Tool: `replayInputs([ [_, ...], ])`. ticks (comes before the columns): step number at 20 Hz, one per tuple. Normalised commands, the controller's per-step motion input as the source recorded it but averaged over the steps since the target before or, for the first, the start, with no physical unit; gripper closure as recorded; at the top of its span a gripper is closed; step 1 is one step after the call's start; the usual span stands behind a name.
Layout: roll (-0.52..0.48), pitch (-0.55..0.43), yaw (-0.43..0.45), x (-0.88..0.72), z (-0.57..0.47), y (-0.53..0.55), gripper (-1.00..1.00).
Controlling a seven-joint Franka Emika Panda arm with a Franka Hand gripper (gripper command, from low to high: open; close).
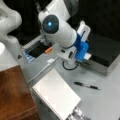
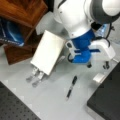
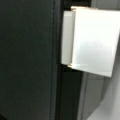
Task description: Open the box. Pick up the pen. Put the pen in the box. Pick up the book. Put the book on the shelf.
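No brand, label or writing can be read on anything here.

The box sits shut at a front view's right, its black lid flat on the silver-grey sides; nothing of its inside shows. In a front view its dark lid fills the lower right corner. The white latch juts from the front of the box and shows at the wrist view's upper right, lying against the seam between lid and side; it also shows as a small white tab in both front views.

The gripper hangs at the latch, just at the box's front edge; the blue part of the arm's wrist sits right above it. Its fingers are apart.

The pen lies flat on the grey desk, apart from the box and the book, with bare desk all round it.

The book stands tilted on a silver metal rack, its spiral edge toward a front view's lower left. Beside it is the reddish-brown wooden shelf, its flat top bare.
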Motion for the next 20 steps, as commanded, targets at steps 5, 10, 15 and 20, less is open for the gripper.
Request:
replayInputs([
  [5,0.303,-0.062,-0.054,0.03,-0.22,-0.12,-1.00],
  [10,0.274,0.000,-0.092,0.02,-0.20,-0.09,-1.00],
  [15,0.352,0.047,-0.150,0.05,-0.12,-0.02,-1.00],
  [20,0.299,-0.026,-0.138,0.09,-0.15,0.02,-1.00],
])
